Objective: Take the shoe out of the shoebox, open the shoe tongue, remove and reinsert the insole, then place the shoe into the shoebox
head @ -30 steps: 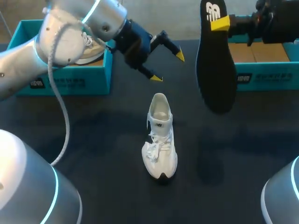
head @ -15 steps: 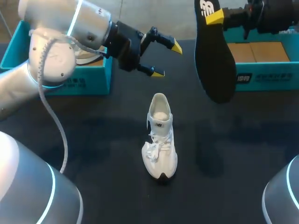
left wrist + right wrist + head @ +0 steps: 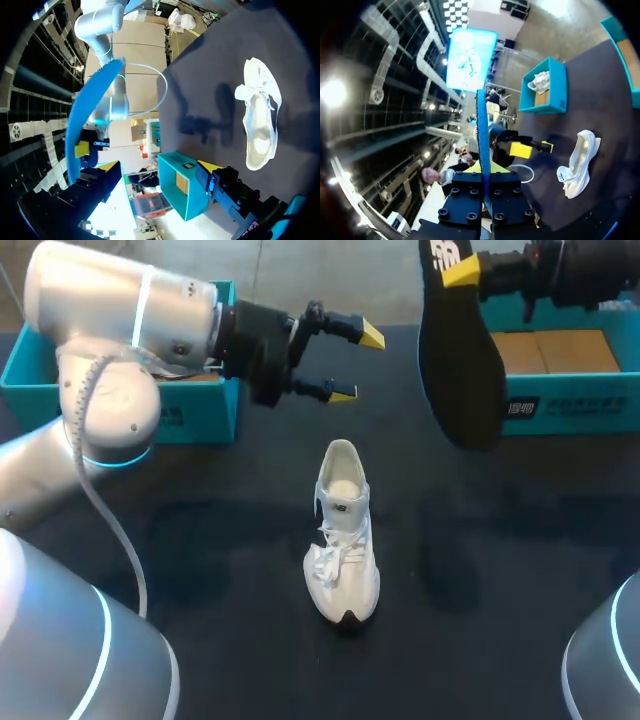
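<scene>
Left shoebox (image 3: pixel 195 412), teal: holds one white boxed shoe (image 3: pixel 538 81); left pincer (image 3: pixel 356 365) beside it above the bench (image 3: pixel 200 550), fingers spread, empty. Mid-bench: one white laced shoe (image 3: pixel 343 530), upright on its sole, outside both boxes, well apart from both pincers. Right shoebox (image 3: pixel 575 405), teal: brown card (image 3: pixel 545 350) showing inside; right pincer (image 3: pixel 484 169) clamped on the top end of one black insole (image 3: pixel 460 360), which hangs beside this box; totals: two shoeboxes, two shoes, one insole.
</scene>
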`<state>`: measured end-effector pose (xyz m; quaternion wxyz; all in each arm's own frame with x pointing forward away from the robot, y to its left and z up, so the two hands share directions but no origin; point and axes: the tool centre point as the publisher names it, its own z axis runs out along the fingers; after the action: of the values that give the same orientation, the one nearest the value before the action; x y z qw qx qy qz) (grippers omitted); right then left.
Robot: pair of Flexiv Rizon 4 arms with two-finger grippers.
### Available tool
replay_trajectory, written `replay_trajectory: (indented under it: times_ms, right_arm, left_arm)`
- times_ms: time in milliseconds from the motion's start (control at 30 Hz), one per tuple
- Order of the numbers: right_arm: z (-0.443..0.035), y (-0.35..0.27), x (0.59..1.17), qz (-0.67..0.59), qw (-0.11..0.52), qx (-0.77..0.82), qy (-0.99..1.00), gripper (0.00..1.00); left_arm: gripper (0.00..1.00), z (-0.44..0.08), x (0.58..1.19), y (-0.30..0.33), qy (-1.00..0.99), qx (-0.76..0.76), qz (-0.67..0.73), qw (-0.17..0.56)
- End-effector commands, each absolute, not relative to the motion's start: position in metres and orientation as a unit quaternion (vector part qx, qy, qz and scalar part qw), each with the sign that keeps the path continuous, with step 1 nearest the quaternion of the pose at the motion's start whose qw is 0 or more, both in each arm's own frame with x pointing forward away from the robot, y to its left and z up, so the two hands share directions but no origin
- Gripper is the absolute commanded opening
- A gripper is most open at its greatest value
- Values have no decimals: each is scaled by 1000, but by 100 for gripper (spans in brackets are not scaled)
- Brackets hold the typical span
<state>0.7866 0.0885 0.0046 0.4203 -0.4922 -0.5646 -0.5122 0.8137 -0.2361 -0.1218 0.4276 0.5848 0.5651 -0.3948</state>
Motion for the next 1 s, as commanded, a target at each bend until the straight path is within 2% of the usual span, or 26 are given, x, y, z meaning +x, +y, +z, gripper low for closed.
replay_trajectory:
  times_ms: [33, 400, 933, 1000]
  right_arm:
    - [-11, 86, 787, -507, 429, -535, -522, 0]
    - [-32, 77, 815, -489, 433, -605, -455, 0]
    - [-67, 94, 835, -431, 497, -620, -428, 0]
    - [-71, 99, 837, -426, 502, -619, -428, 0]
  left_arm:
    - [100, -121, 807, -230, 548, 567, -414, 455]
    - [100, -108, 795, -222, 520, 527, -457, 493]
    - [100, -96, 787, -226, 484, 516, -476, 522]
    - [95, -95, 787, -228, 484, 514, -481, 520]
